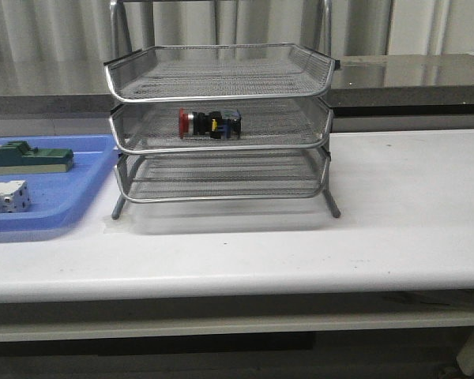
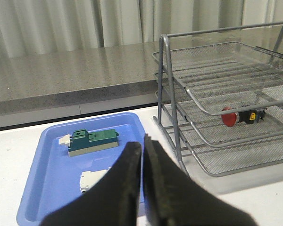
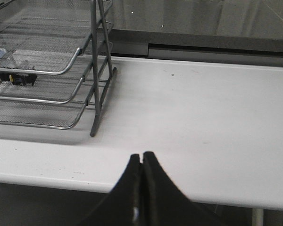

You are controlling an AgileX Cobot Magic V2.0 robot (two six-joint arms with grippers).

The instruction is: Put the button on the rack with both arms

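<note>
The button [image 1: 209, 124], with red head, black body and yellow and blue rear parts, lies on its side in the middle tier of the silver wire-mesh rack [image 1: 221, 79]. It also shows in the left wrist view [image 2: 240, 116] and at the edge of the right wrist view [image 3: 12, 77]. My left gripper [image 2: 143, 143] is shut and empty, held back over the near edge of the blue tray, left of the rack [image 2: 217, 75]. My right gripper [image 3: 141, 157] is shut and empty, at the table's front edge, right of the rack [image 3: 61, 47]. Neither arm shows in the front view.
A flat blue plastic tray [image 1: 79, 193] lies left of the rack with a green block [image 1: 28, 156] and a white block [image 1: 4, 197] in it; it shows in the left wrist view [image 2: 47, 188] too. A grey counter [image 1: 411, 75] runs behind the white table [image 1: 395, 205].
</note>
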